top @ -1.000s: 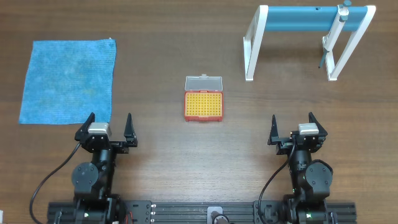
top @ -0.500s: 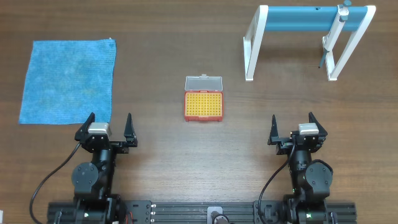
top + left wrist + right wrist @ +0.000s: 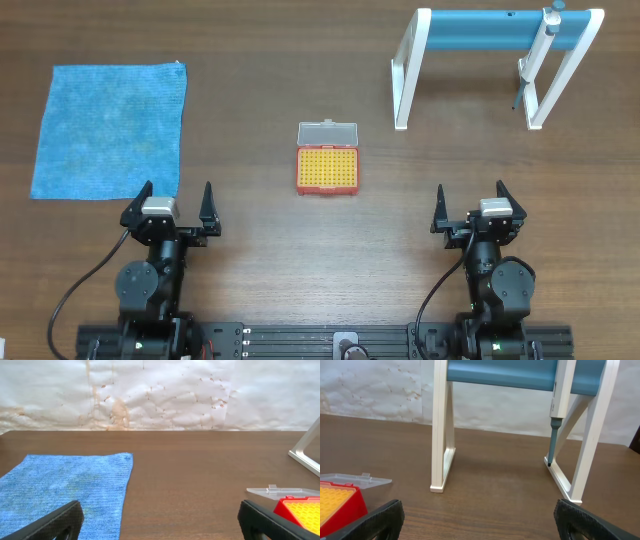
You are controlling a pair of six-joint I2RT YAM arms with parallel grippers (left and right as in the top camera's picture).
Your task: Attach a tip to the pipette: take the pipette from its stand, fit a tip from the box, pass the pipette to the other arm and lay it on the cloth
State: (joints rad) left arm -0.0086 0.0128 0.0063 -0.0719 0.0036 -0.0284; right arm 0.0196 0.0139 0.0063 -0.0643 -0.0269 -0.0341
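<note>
A white pipette (image 3: 534,55) hangs upright at the right end of its white-and-blue stand (image 3: 480,32) at the back right; its grey shaft (image 3: 553,435) points down beside the stand's leg. The tip box (image 3: 327,169), red with yellow tips and its clear lid folded back, sits mid-table, and shows as the tip box (image 3: 300,510) and the tip box (image 3: 337,502) in the wrist views. A blue cloth (image 3: 110,130) lies flat at the left, also seen as the cloth (image 3: 65,485). My left gripper (image 3: 172,205) and right gripper (image 3: 470,204) stand open near the front edge, holding nothing.
The brown wooden table (image 3: 250,90) is bare between the cloth, the box and the stand. A crumpled white wall covering (image 3: 160,395) runs behind the table's far edge.
</note>
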